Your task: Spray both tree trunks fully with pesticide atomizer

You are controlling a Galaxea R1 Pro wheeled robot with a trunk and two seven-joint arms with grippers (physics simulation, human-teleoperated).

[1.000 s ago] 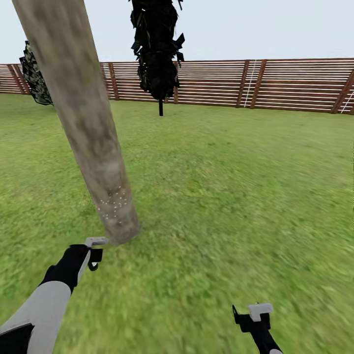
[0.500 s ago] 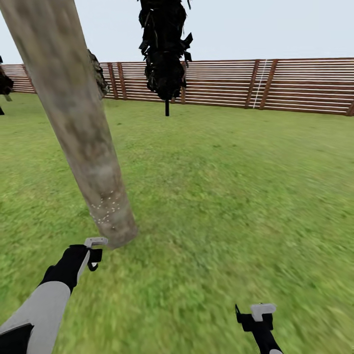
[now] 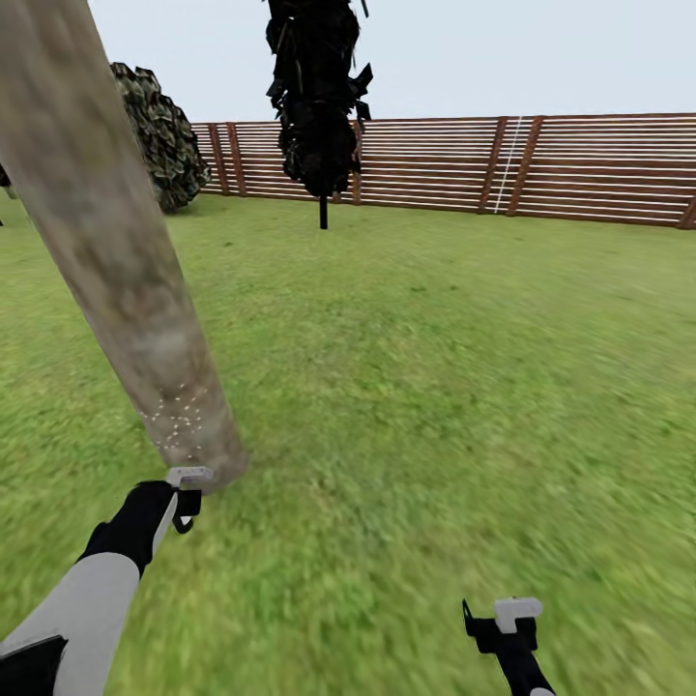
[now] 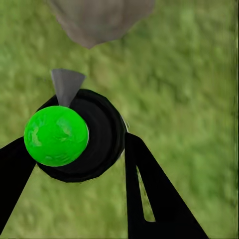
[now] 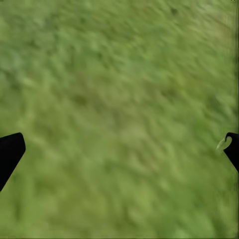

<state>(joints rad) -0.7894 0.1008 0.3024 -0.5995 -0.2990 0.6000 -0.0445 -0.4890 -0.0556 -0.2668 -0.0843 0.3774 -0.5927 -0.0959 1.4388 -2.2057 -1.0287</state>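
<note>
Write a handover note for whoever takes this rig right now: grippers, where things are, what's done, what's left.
Left gripper: shut on the atomizer, nozzle aimed at the base of the near tree trunk.
Right gripper: open, empty, over grass.
Done: atomizer picked up; a patch of white spray specks sits low on this trunk.
Left: the trunk above the patch looks bare, so keep spraying upward, then do the second tree.

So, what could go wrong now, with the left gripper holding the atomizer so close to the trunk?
1. The white spray dots cover just a low patch of the tree trunk; higher bark looks bare, so coverage may stay incomplete.
2. The left gripper holds the atomizer very near the trunk base; a small base move could knock it.
3. The right gripper hangs open over the grass, idle.
</note>
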